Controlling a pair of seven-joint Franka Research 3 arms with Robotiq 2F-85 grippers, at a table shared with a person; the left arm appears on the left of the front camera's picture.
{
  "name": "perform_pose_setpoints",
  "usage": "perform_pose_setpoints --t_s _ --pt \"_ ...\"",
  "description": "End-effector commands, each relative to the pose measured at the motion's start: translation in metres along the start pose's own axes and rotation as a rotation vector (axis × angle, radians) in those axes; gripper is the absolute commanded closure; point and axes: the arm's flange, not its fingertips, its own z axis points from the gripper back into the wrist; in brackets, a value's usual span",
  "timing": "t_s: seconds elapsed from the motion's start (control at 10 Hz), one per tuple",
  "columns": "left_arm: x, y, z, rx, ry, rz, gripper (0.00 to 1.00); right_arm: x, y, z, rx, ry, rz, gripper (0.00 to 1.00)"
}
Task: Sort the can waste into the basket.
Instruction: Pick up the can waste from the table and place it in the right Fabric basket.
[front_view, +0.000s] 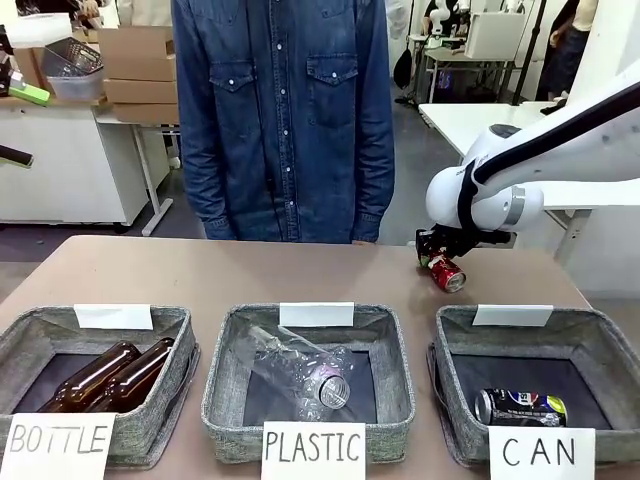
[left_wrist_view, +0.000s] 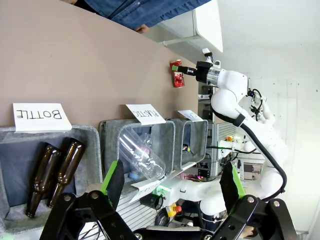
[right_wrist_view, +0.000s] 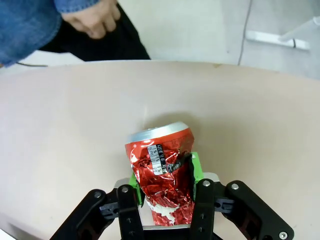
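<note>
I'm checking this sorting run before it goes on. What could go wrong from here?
1. The red can is crumpled, so the right gripper, shut on it, may lose it during the carry.
2. The CAN basket lies nearer the robot; an early release would leave the can on the table.

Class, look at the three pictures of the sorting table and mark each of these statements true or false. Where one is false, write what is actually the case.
1. The right gripper is shut on the red can. True.
2. The basket signed CAN already holds a dark can. True.
3. The brown bottles lie in the middle basket. False: they lie in the basket signed BOTTLE, on the robot's left.
4. The left gripper is shut on a clear plastic bottle. False: its jaws stand open and hold nothing.
5. The red can is inside the CAN basket. False: it is held beyond the basket's far rim, over the table.
</note>
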Motion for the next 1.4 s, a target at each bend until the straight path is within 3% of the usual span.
perform_pose_setpoints --t_s 0.0,0.2,0.4,0.5,0.7,1.0,1.3 --pt "0.000 0.001 0.003 0.001 0.007 -0.020 0.00 -0.001 0.002 0.002 -0.017 0.014 -0.009 1.00" --pt "0.000 0.001 0.003 0.001 0.007 -0.020 0.00 -0.009 0.000 0.041 0.006 -0.014 -0.002 1.00" --pt "0.000 0.001 0.003 0.001 0.007 -0.020 0.00 -0.042 -0.008 0.151 0.146 -0.104 0.100 1.00" --pt "0.000 0.001 0.003 0.001 0.007 -0.020 0.00 -0.066 -0.015 0.196 0.168 -0.071 0.168 1.00" --pt "0.000 0.001 0.003 0.001 0.007 -0.020 0.00 -0.128 -0.027 0.258 0.173 -0.066 0.466 1.00" --pt "0.000 0.001 0.003 0.001 0.007 -0.020 0.00 -0.218 -0.046 0.285 0.277 0.084 0.883 1.00" --pt "0.000 0.001 0.003 0.001 0.007 -0.020 0.00 -0.254 -0.051 0.283 0.364 0.174 1.122 1.00"
